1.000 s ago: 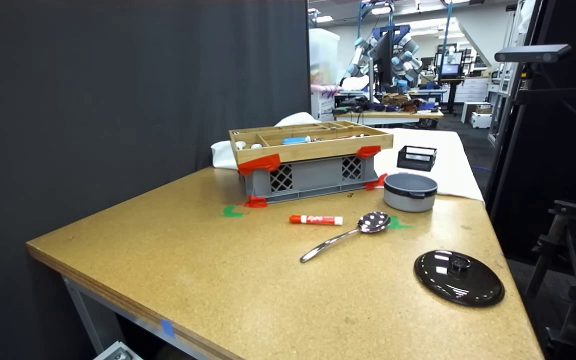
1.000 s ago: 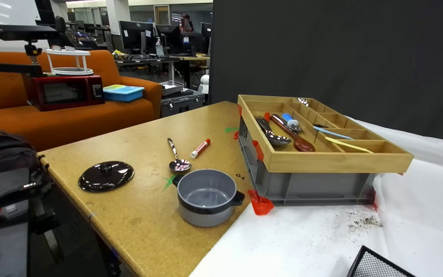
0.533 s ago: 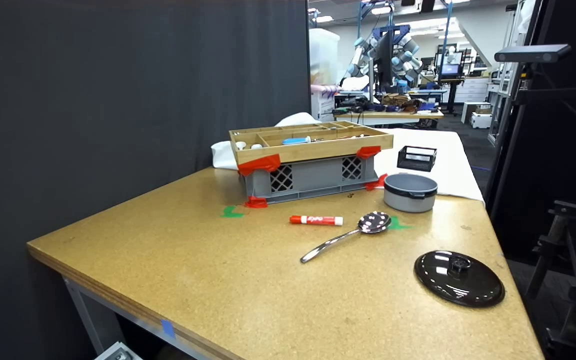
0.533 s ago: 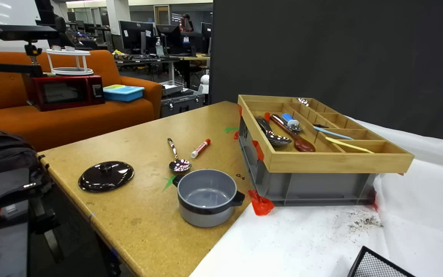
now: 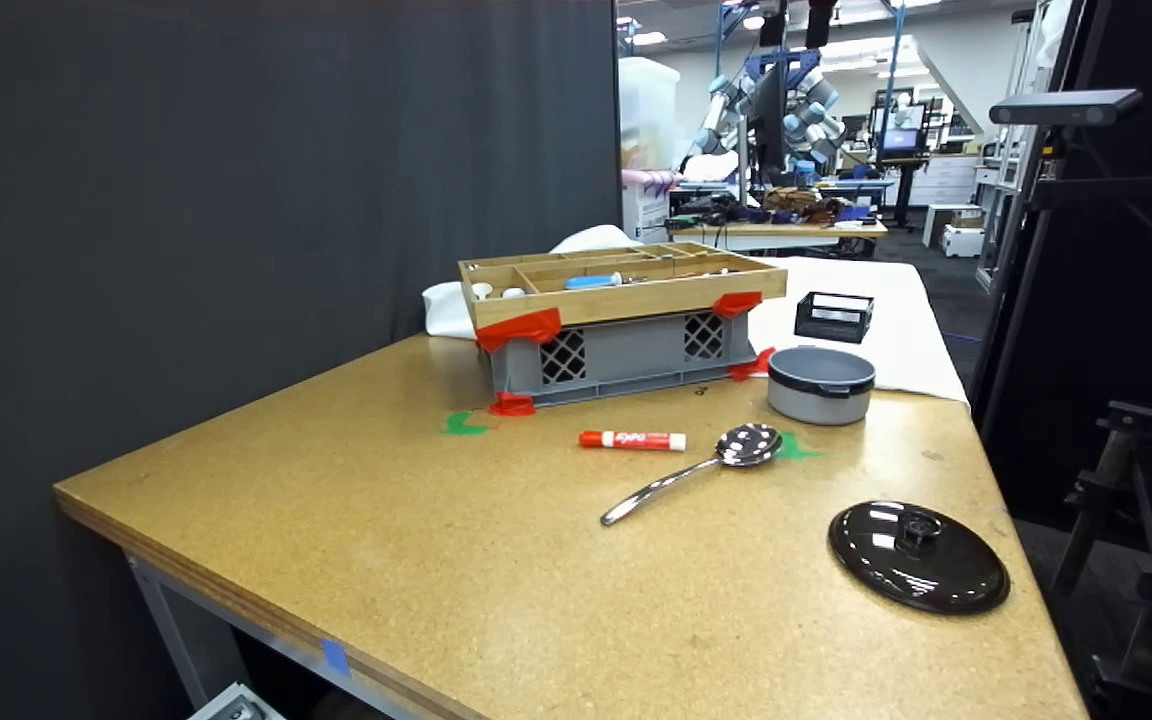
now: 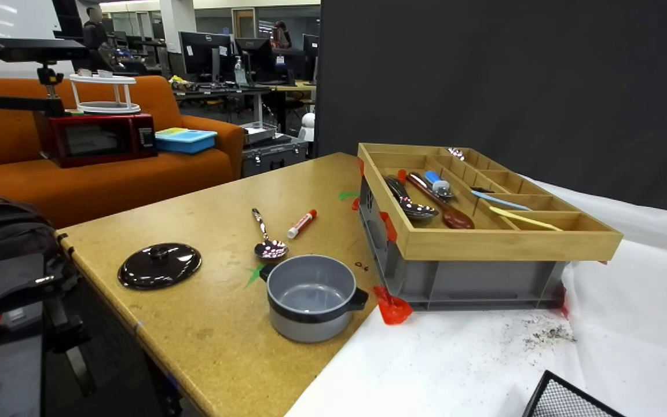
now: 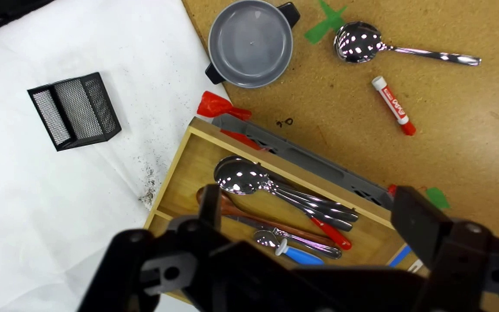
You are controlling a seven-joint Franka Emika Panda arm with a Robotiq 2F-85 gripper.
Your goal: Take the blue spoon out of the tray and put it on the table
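The gripper (image 7: 309, 208) hangs above the tray (image 6: 507, 249), its two dark fingers (image 7: 209, 207) spread wide and holding nothing; in an exterior view only its fingertips (image 5: 819, 25) show, at the upper edge. From this height its camera looks down over the cutlery, and the wide spread probably leaves room to straddle a handle.

The likely target, a small blue-handled spoon (image 7: 302, 256), is in the tray below the gripper, near its dark body in the wrist view. It is not yet lifted. Its handle runs nearly along the fingers' closing line, so a turn of the wrist seems called for to pinch across it. A slim pale-blue utensil (image 6: 501, 200) also lies in the tray; I cannot tell whether it is a spoon.

Also under the gripper, nearer its fingertips, steel spoons (image 7: 268, 184) lie nested, handles together, likely stored by kind. The tray is raised on a grey crate (image 6: 484, 284), perhaps for easier reach; red tape (image 6: 392, 310) at the corners presumably stops it sliding when the gripper works there.

Beyond the fingertips and lower is the table (image 7: 470, 130), the goal, where a large steel spoon (image 7: 388, 47) lies just beside green tape (image 7: 325, 22), probably a position mark.
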